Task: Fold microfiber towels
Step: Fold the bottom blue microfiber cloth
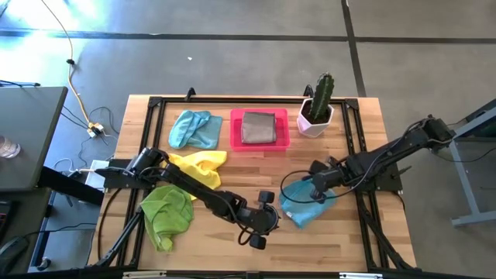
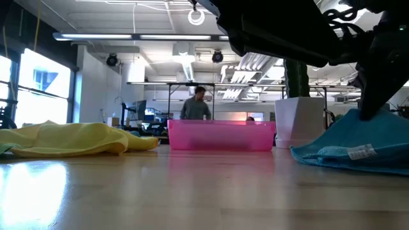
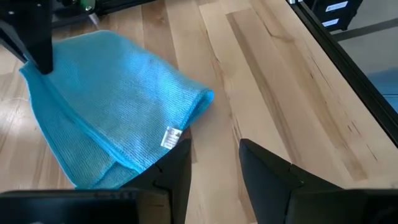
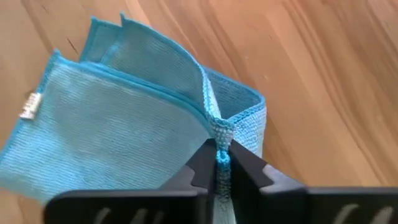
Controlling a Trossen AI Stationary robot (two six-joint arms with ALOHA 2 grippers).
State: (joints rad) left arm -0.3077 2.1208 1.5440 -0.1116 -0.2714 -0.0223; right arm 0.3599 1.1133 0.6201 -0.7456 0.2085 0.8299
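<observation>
A light blue towel lies folded at the table's near right. My right gripper is shut on it, and the cloth rises in a tent beneath the gripper. My left gripper stands open just left of that towel's labelled corner, with bare wood between its fingers. A yellow towel and a lime green towel lie crumpled on the left. A second light blue towel lies at the far left. A grey towel rests folded in the pink tray. My right gripper pinches a bunched bit of the blue towel's hemmed edge between its two fingers, with several layers gathered there. The fingers come from above, pointing steeply down. That part is drawn up a little, while the rest of the towel lies on the table.
A white pot with a cactus stands at the far right, beside the pink tray. The black table frame runs along the edges. Bare wood shows at the near middle and right of the blue towel.
</observation>
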